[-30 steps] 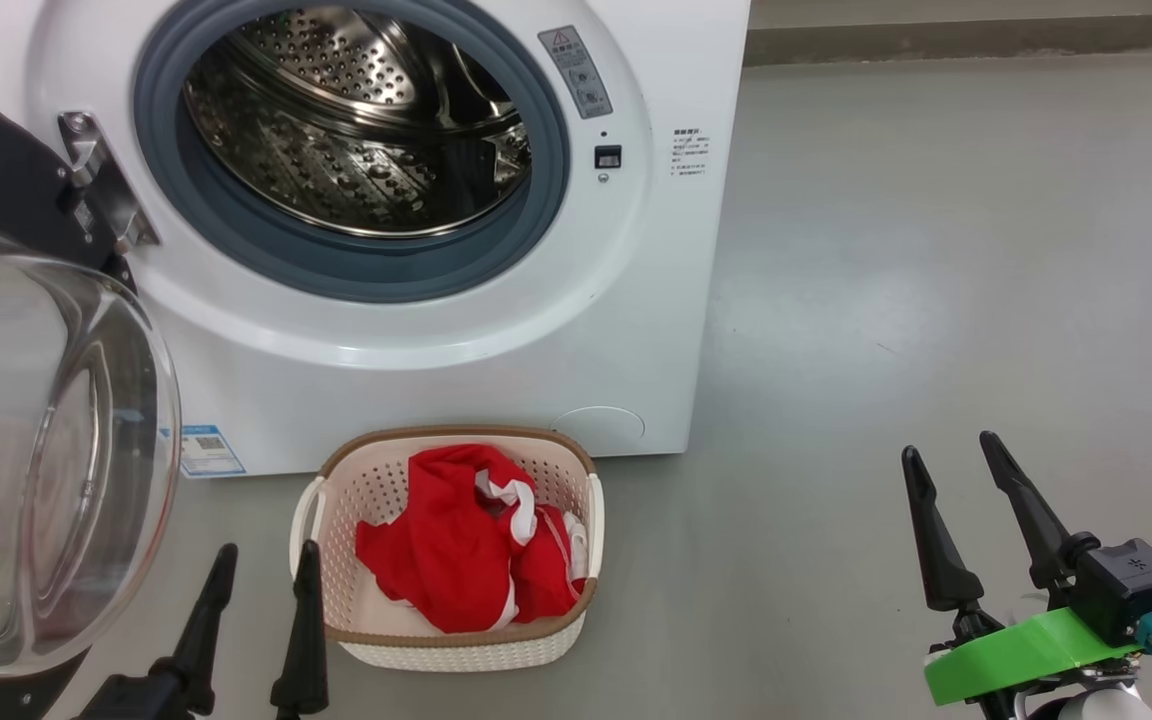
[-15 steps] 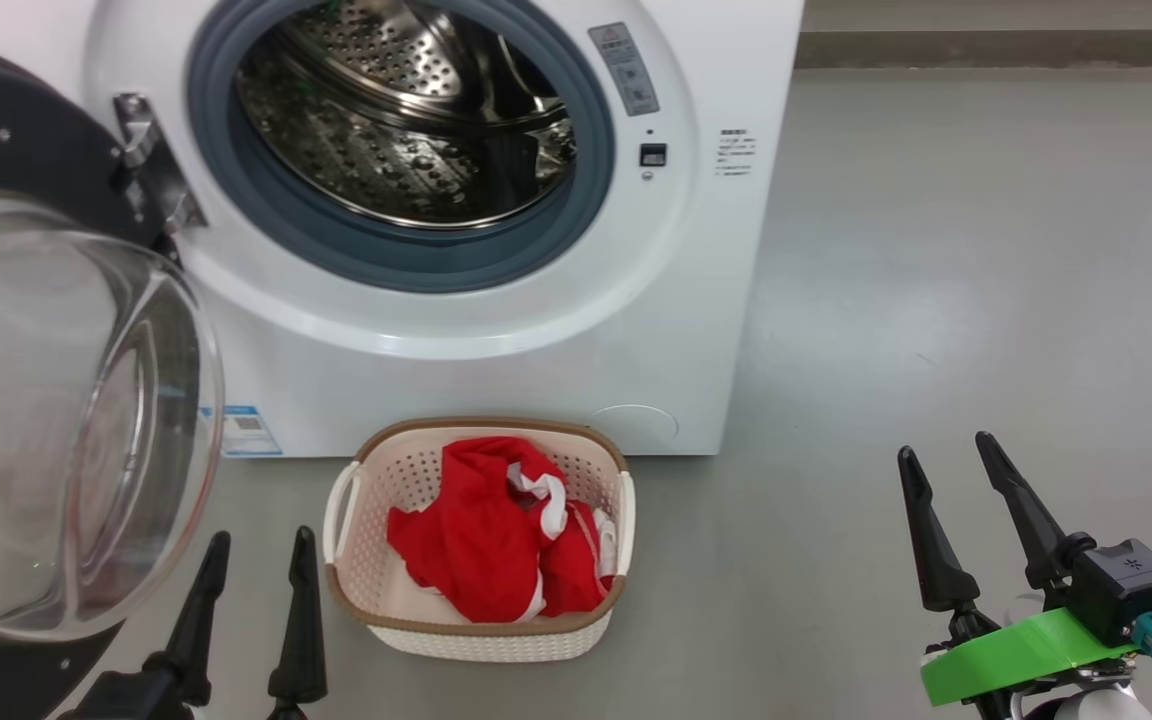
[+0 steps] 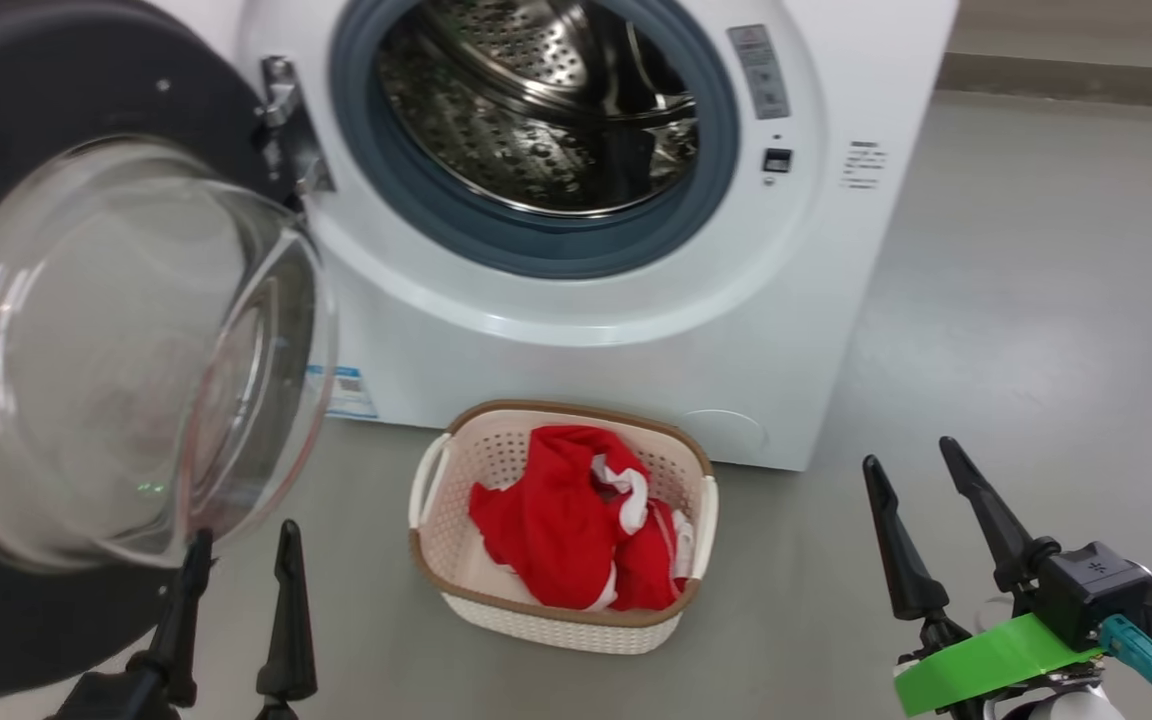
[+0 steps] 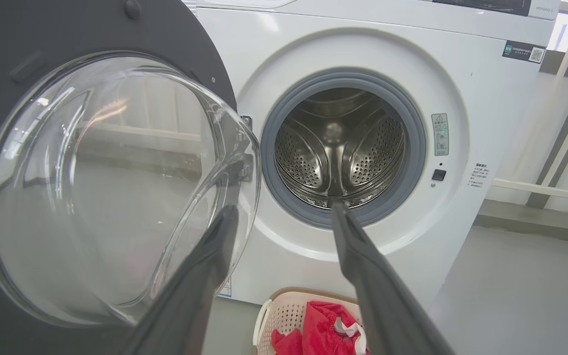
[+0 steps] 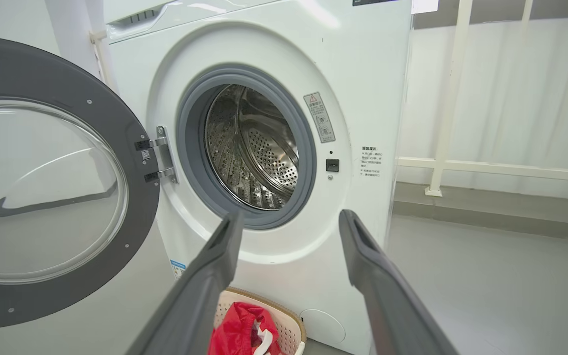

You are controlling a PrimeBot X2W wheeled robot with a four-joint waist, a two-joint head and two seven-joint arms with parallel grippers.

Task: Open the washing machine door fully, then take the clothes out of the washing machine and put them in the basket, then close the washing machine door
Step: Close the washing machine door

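Two grippers, both empty, jaws spread wide. Left gripper [image 3: 243, 537] sits low left, its outer fingertip at the lower edge of the glass bowl of the washing machine door [image 3: 116, 350]; contact unclear. Right gripper [image 3: 911, 457] sits low right over grey floor [image 3: 1016, 300]. Door swung wide open, hinged left of the opening. Steel drum [image 3: 536, 120] exposed. Red clothes [image 3: 561, 525] lie in the basket [image 3: 576, 406], on the floor just before the washing machine [image 3: 586, 370].

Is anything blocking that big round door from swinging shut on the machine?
Nothing visible does. The drum opening looks empty, and the clothes lie in the basket on the floor, seemingly below where the washing machine door would swing.
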